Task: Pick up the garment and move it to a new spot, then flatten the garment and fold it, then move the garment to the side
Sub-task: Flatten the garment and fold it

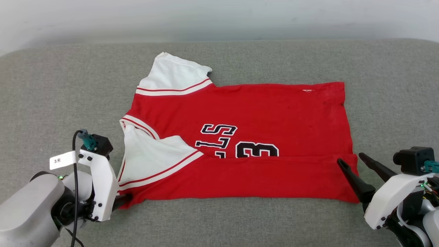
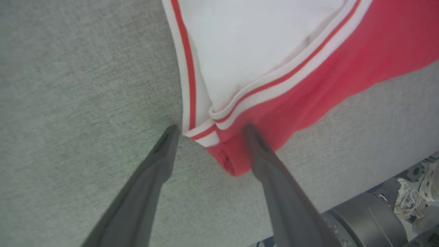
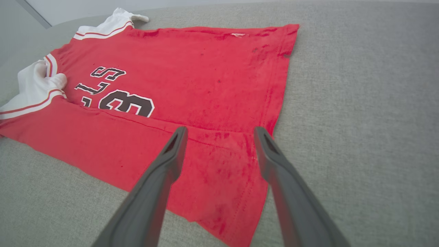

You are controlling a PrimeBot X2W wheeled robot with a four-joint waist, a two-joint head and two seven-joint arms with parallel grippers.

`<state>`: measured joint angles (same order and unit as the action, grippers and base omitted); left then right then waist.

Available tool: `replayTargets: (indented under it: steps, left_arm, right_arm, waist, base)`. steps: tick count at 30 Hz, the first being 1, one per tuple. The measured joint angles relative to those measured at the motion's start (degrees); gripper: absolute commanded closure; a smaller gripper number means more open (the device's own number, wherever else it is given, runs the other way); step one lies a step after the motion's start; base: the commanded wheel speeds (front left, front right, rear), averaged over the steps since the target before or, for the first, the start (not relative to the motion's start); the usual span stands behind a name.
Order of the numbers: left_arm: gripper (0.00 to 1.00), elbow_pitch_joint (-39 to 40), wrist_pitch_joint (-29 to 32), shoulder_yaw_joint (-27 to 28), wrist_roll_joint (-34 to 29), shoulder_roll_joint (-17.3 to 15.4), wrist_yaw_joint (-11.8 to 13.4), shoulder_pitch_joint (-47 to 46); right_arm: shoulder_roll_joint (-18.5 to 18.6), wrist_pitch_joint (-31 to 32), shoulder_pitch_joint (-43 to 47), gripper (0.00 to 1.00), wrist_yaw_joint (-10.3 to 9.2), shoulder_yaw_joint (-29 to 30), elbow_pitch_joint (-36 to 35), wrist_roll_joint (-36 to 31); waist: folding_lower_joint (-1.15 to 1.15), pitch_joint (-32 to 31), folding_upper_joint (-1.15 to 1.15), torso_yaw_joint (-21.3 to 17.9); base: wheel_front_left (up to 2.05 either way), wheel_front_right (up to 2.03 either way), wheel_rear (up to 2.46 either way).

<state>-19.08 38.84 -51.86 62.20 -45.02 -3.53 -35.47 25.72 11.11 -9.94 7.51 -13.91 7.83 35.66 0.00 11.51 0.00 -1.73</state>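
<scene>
I can read only a few things. On the front of the red garment (image 1: 274,113) there is black print with a white outline. It has a letter S (image 1: 218,129), a letter L (image 1: 213,142) on the side nearer to me, and beside them a big number 3 (image 1: 257,150). In the head view this print lies turned on its side. The folded near strip of the garment covers the edge of the 3 and most of one more character after the L, so I cannot tell that one. Near the far edge of the garment, a small white mark (image 1: 307,90) is too small to read. A white tag (image 1: 62,160) on the black cable (image 1: 74,178) at the lower left says "3米".
</scene>
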Motion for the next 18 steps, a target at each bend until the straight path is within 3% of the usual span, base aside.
replayTargets:
  steps: [8, 9, 10, 18]
  left_arm:
    - [0.00, -4.36, 0.03, -1.41, 0.03, 1.79, -1.60, 0.07]
    - [0.33, -4.76, -0.31, -1.59, -0.30, 1.92, -1.92, 0.05]
    - [1.00, -5.09, -0.66, -1.71, -0.52, 2.03, -2.04, 0.03]
    - [1.00, -4.31, -4.69, -1.88, -0.60, 1.92, -3.11, 0.57]
  right_arm:
    - [-0.09, -0.51, -0.97, 0.00, 0.00, -1.14, 0.81, 0.18]
    - [-0.02, -0.49, -1.07, 0.00, 0.00, -1.18, 0.86, 0.21]
    - [0.15, -0.51, -1.21, 0.00, 0.00, -1.20, 0.87, 0.22]
    - [4.92, 2.52, -3.04, 0.00, 0.00, -0.91, -2.01, -1.43]
  waist:
    - [0.00, 0.80, 0.00, -0.94]
    - [0.00, 0.73, 0.00, -0.97]
    - [0.00, 0.61, 0.00, -0.97]
    - [0.00, -1.28, 0.00, -0.42]
  base:
    - [0.00, 0.00, 0.00]
    - [0.00, 0.00, 0.00]
    - [0.00, 0.00, 0.00]
    - [0.00, 0.00, 0.00]
